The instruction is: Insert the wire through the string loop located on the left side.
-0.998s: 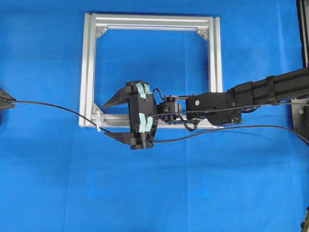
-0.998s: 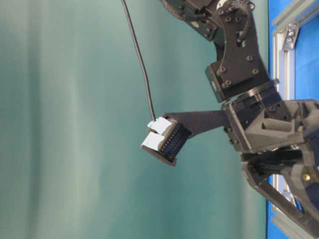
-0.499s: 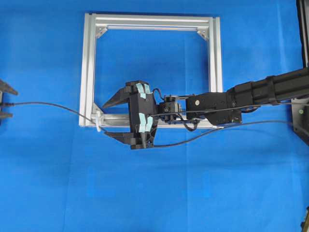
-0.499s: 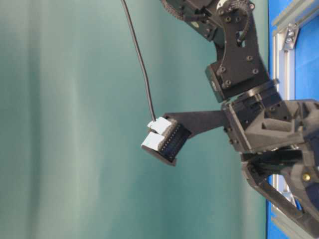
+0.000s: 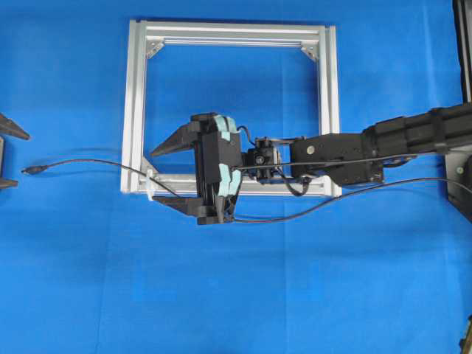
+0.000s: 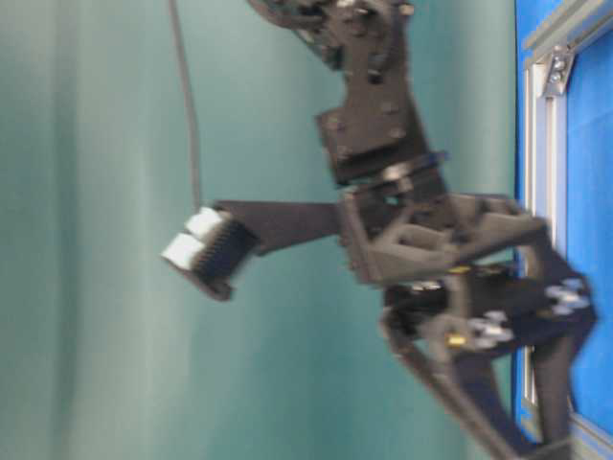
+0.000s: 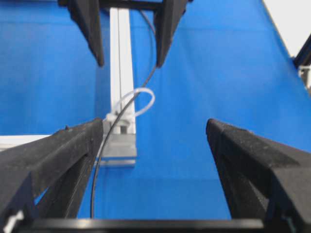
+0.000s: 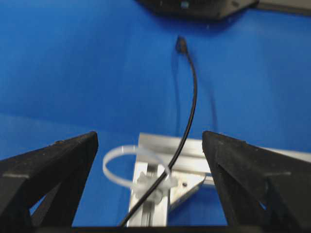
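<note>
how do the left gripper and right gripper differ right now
The left gripper sits at the left edge of the overhead view, clear of the frame; the right gripper reaches across to the frame's lower-left corner. The wire plug lies just off the left gripper, while the right gripper straddles the wire beside the string loop. Both are open, holding nothing.

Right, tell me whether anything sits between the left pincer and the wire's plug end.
Nothing visible does. The wire's plug end lies on bare blue cloth, apart from the open left pincer at the view's left edge.

Brushed aluminium frame (image 5: 134, 110) (ribbed), matt blue cloth (image 5: 74, 280), black wire (image 5: 96, 162)
</note>
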Motion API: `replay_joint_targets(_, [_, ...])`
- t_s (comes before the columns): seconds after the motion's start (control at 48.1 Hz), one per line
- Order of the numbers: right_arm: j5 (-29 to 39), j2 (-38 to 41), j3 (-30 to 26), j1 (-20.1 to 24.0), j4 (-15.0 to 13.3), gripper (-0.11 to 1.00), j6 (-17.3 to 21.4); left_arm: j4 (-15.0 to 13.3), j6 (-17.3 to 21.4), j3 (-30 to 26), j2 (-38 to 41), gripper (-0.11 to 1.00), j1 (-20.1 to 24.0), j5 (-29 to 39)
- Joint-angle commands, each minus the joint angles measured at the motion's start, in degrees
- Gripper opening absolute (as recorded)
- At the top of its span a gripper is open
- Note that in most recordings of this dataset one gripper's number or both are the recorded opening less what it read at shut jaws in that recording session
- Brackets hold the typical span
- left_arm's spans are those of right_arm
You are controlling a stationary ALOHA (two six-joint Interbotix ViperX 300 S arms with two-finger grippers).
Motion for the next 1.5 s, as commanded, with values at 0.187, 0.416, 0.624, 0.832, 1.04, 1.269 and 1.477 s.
replay_joint_targets(0.187, [5.10, -9.49, -1.41, -0.44, 0.18, 0.98, 0.09, 0.18, -0.09, -0.53, 1.05, 0.82, 0.09, -0.53])
replay_joint_targets(0.416, [8.53, -14.15, -1.41, -0.62, 0.18, 0.98, 0.09, 0.18, -0.09, -0.53, 1.05, 0.82, 0.18, -0.70])
replay_joint_targets(0.624, [10.20, -15.38, -1.49, -0.62, 0.26, 0.98, 0.09, 0.09, 0.00, -0.53, 1.05, 0.81, 0.09, -1.41])
replay_joint_targets(0.832, [10.20, -15.29, -1.41, -0.62, 0.18, 0.98, 0.09, 0.18, 0.00, -0.53, 1.05, 0.81, 0.18, -1.58])
replay_joint_targets(1.04, [10.28, -15.38, -1.41, -0.62, 0.18, 0.98, 0.09, 0.18, 0.09, -0.35, 1.14, 0.81, 0.09, -4.48])
replay_joint_targets(1.269, [10.20, -15.38, -1.23, -0.62, 0.26, 0.98, 0.09, 0.18, 0.35, 1.05, 3.08, 0.81, 0.18, -8.70])
replay_joint_targets(1.477, [10.28, -15.38, -1.32, -0.62, 0.18, 0.98, 0.09, 0.18, 0.44, 1.23, 3.34, 0.81, 0.18, -9.40])
